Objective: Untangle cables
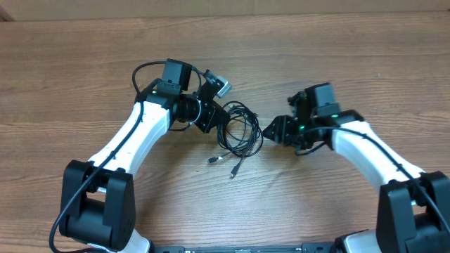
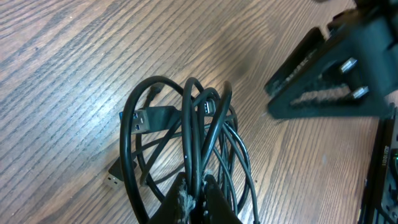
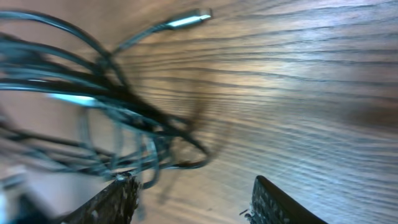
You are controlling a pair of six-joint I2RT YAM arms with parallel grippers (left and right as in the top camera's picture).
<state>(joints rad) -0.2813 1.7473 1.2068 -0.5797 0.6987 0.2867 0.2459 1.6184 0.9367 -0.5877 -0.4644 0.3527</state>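
The cables (image 1: 239, 130) hang as one tangled bundle of thin black loops from my left gripper, above the wooden table between the two arms. Two plug ends (image 1: 221, 159) trail toward the front. My left gripper (image 1: 213, 114) is at the bundle's left edge. The left wrist view shows it (image 2: 198, 194) shut on a couple of cable strands (image 2: 189, 130), and a flat USB plug (image 2: 146, 118) lies among the loops. My right gripper (image 1: 270, 131) stands just right of the bundle. Its fingers (image 3: 121, 199) are apart with only bare table between them, and the blurred cables (image 3: 112, 106) reach the left finger.
The wooden table (image 1: 337, 56) stretches all around the tangle. In the left wrist view the right gripper's black fingers (image 2: 323, 87) hang close at the upper right. A silver-tipped plug (image 3: 186, 20) lies at the top of the right wrist view.
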